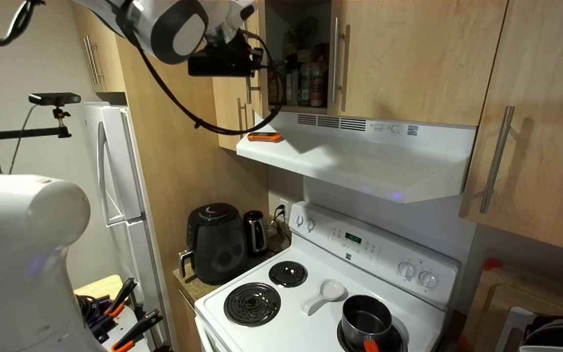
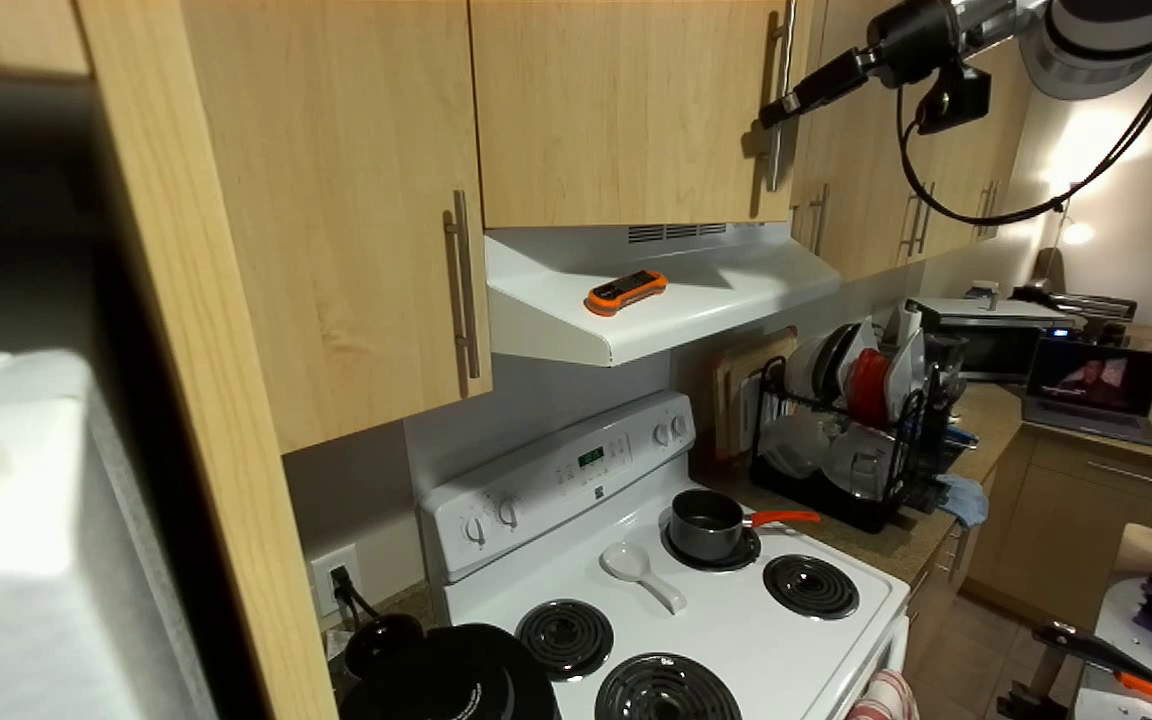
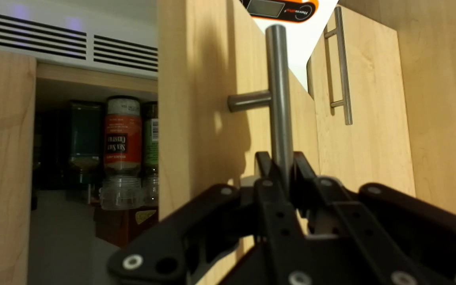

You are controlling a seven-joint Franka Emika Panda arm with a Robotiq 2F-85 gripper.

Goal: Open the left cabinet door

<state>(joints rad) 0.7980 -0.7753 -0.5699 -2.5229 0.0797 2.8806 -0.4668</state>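
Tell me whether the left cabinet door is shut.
No: the wrist view shows the left cabinet door standing open, jars visible past it.

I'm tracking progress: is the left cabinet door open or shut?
Open: in the wrist view, the left cabinet door stands angled outward, with jars visible inside.

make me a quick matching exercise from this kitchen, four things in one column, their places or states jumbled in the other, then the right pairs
Things
1. left door
2. pincer
3. pot
4. orange gadget

Places and states
A. resting on a burner
B. lying on the hood
C. standing open
D. closed on the door handle

Right pairs
1-C; 2-D; 3-A; 4-B
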